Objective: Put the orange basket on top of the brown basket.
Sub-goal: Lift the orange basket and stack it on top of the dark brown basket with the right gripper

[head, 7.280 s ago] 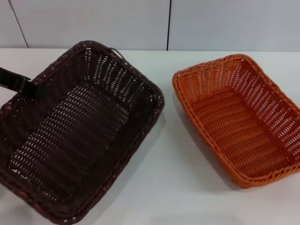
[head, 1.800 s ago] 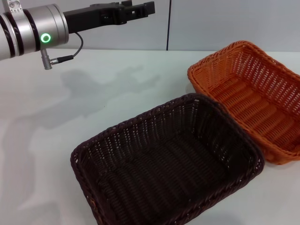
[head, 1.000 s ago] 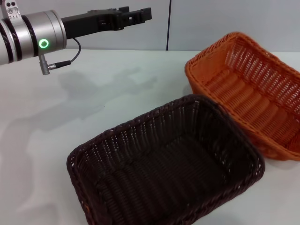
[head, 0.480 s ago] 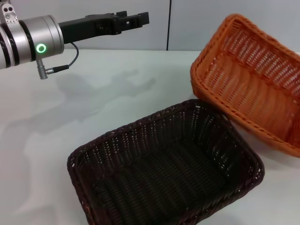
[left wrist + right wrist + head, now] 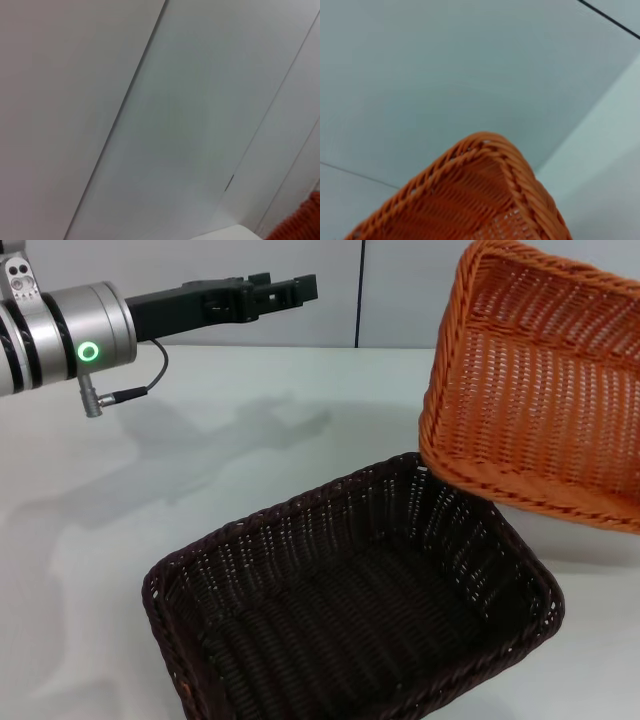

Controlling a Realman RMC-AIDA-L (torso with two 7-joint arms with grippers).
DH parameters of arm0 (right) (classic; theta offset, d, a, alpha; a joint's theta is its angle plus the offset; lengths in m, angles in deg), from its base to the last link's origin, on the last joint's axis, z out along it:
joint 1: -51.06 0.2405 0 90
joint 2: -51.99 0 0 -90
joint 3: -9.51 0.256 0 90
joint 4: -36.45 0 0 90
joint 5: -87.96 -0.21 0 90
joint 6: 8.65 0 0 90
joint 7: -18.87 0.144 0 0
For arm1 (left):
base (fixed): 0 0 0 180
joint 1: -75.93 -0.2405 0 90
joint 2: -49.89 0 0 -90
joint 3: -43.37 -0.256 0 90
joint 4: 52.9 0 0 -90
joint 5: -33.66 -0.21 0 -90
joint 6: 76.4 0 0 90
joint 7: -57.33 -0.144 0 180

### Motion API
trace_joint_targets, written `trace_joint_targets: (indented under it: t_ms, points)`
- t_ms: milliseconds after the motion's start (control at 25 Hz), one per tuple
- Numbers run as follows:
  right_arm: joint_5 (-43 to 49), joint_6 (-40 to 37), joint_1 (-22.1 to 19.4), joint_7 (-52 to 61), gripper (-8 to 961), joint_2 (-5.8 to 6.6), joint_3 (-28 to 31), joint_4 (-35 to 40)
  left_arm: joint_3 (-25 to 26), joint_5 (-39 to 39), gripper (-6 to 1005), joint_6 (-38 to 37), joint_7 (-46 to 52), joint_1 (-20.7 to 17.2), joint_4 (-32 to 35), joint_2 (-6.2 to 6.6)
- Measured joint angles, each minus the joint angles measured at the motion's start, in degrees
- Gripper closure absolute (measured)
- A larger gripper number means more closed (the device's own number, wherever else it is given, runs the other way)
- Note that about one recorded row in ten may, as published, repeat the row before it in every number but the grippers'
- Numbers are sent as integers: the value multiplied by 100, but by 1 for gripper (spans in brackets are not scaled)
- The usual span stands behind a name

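Note:
The orange basket [image 5: 540, 380] hangs in the air at the right, tilted steeply with its open side facing me, its lower rim just above the far right corner of the brown basket [image 5: 350, 610]. The brown basket sits flat on the white table [image 5: 200, 480] in front of me. The right wrist view shows a corner of the orange basket's braided rim [image 5: 485, 200] close up; the right gripper itself is out of view. My left gripper [image 5: 290, 287] is raised at the upper left, far from both baskets. A bit of the orange basket shows in the left wrist view [image 5: 300, 225].
A grey panelled wall [image 5: 400, 290] stands behind the table. The left arm's silver wrist with a green light [image 5: 75, 325] reaches in from the left edge, casting a shadow on the table.
The orange basket has risen off the table and tipped up steeply at the right. The brown basket has moved right to the middle, and the left arm has risen and its gripper opened.

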Motion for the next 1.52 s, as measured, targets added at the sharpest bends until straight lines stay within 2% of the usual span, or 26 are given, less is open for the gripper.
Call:
trace_joint_targets:
  t_ms: [240,400,720,840,1000,1520]
  points:
    - [-725,-172,66,-543,757,-119,-14,-286,0,3,173,-24,0,-1,15,-9]
    - [-778,-328,213,-716,744,-264,-24,-332,0,12,173,-38,0,-1,90,-11]
    - [-743,-1045,491,-1075,718,-697,-93,-352,0,13,173,-55,-15,34,156,-11]
    - [-734,-1253,498,-1112,708,-860,-330,-353,0,12,173,-61,-39,40,156,-11]
    - [-743,-1606,428,-1505,694,-1018,-554,-415,0,12,173,-64,-51,44,160,-11]
    - [-699,-1660,276,-2233,651,-1010,-1424,-595,-44,11,173,-34,-69,61,290,-28]
